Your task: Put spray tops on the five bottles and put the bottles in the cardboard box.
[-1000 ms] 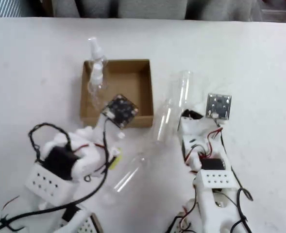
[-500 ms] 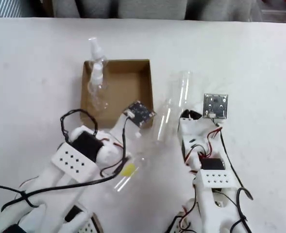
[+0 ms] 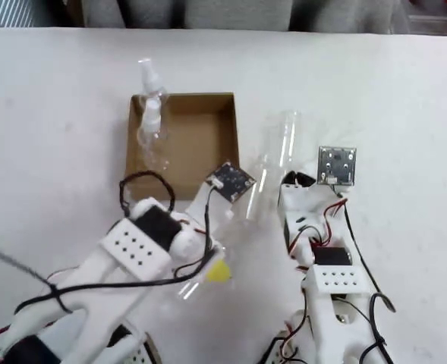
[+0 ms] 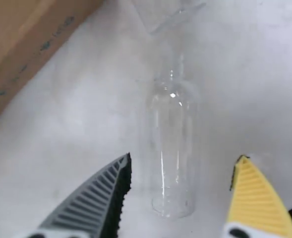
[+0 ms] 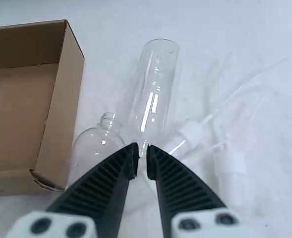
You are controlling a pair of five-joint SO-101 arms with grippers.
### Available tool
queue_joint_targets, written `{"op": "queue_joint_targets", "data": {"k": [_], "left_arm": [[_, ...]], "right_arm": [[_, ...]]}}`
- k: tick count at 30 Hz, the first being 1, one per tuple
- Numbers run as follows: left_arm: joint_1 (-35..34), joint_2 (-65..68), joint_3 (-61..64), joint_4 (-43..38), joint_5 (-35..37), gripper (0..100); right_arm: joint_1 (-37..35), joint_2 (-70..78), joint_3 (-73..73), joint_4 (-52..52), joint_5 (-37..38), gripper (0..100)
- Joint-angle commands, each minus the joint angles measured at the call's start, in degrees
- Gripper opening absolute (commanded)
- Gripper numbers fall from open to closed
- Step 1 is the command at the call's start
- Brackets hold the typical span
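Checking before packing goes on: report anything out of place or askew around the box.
A capped spray bottle sticks out over the cardboard box's far rim instead of lying inside. An uncapped bottle lies on its side between the left gripper's open jaws.

Surface: white table [image 3: 405,91], matte, faintly scuffed, spanned nearly the whole high view | Far edge: grey blurred shapes [image 3: 231,14] stood behind it, kind unclear | Far-left corner: pale striped patch [image 3: 11,11] | Far-right corner: red object [image 3: 435,9], partly cut off | Light: even, shadows soft
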Motion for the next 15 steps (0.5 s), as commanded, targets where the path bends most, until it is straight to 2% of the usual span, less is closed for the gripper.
{"op": "queue_joint_targets", "data": {"k": [1,6,15], "left_arm": [[0.3,6.4,-5.3,-1.1,0.9,32],[0.3,12.0,-7.5,-2.2,0.8,32],[0.1,12.5,-7.4,-5.5,0.8,32]], "right_arm": [[0.4,-0.7,-0.6,-1.1,0.8,2.1],[0.7,-0.7,-0.6,-1.1,0.8,2.1],[0.9,-0.7,0.4,-0.9,0.9,2.1]]}}
